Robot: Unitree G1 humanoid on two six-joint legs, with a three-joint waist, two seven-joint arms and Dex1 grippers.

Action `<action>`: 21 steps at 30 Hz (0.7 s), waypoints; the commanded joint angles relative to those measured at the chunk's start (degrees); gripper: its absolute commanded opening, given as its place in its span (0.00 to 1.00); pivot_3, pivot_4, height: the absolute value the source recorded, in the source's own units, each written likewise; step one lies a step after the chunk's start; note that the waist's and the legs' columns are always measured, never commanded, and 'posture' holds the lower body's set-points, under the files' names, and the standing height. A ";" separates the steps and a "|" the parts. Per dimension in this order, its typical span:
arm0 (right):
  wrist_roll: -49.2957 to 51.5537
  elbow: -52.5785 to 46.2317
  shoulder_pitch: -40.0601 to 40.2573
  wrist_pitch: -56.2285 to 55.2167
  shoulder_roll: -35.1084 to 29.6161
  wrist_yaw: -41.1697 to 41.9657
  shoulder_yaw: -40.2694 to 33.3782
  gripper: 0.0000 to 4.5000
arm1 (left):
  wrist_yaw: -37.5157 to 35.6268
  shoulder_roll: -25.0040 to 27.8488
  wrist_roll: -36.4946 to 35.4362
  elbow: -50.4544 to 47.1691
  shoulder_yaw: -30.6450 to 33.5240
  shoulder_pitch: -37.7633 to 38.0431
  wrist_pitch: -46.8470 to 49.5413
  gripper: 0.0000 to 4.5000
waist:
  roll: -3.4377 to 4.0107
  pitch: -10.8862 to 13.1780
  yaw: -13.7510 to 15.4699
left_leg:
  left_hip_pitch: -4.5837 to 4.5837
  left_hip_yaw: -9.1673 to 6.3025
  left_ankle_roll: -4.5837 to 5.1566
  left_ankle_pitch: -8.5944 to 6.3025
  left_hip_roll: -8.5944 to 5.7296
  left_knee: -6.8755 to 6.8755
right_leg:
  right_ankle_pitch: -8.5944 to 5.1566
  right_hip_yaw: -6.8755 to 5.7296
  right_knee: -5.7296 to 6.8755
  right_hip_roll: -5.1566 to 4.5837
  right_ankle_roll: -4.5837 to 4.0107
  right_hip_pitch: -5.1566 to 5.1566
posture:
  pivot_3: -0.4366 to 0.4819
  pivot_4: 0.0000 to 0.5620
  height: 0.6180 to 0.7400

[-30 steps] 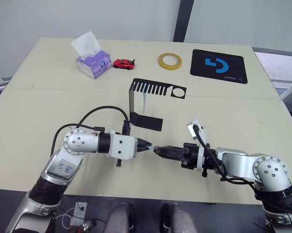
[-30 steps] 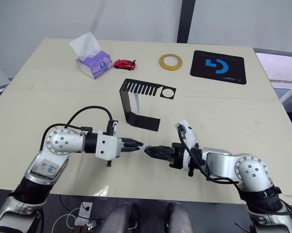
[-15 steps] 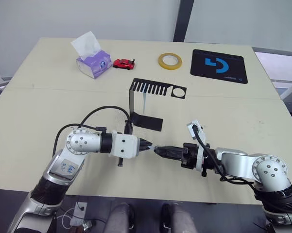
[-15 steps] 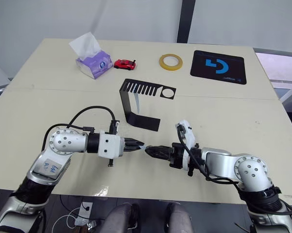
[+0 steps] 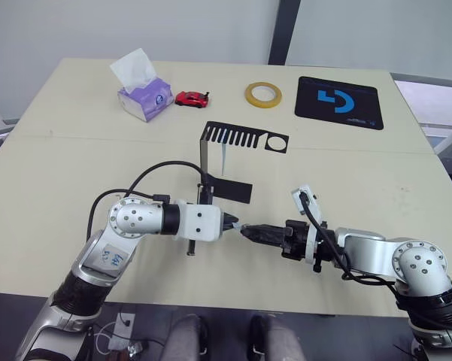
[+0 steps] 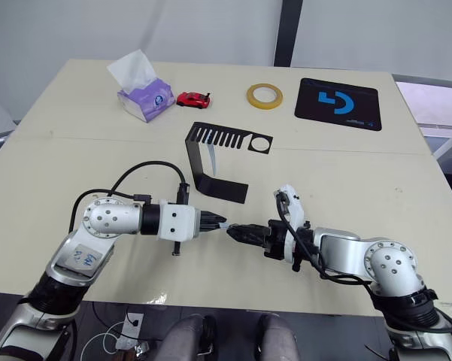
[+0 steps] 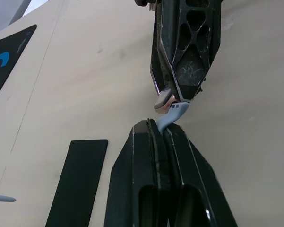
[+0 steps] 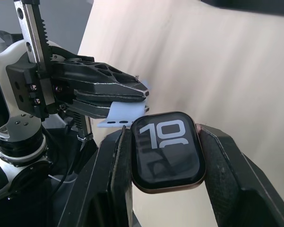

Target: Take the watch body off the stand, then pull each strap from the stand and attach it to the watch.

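- Stand (image 5: pixel 224 162): mid-counter, one strap hanging from its comb.
- Right tool (image 8: pixel 164 156): clenched on the watch body (image 8: pixel 166 150) by its side edges; rigid, smooth, probably slippery.
- Left tool (image 7: pixel 161 135): pinching a strap (image 7: pixel 171 116), whose limp tip meets the case; grip close to that end.

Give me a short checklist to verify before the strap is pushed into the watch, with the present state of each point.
1. Right tool clamps the small rounded-square black watch body by its sides: ok.
2. Left tool pinches the slim pale blue-grey strap, its end sticking out: ok.
3. Strap end meets the watch edge: ok, they touch in the left wrist view.
4. Strap end is lined up with the watch slot: cannot tell.
5. Second pale strap hangs from the thin black bent-sheet stand: ok.
6. Both tools are held off the beige table: cannot tell.
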 commanded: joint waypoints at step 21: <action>6.95 -3.28 -0.67 -0.55 1.33 0.22 1.83 0.37 | 2.16 -0.21 0.79 -8.04 -2.72 2.68 10.65 0.00 | 0.00 0.00 0.02 | 0.00 0.00 0.00 0.00 0.00 0.01 | 0.00 0.00 0.01 0.00 0.00 0.00 | 0.48 0.27 1.00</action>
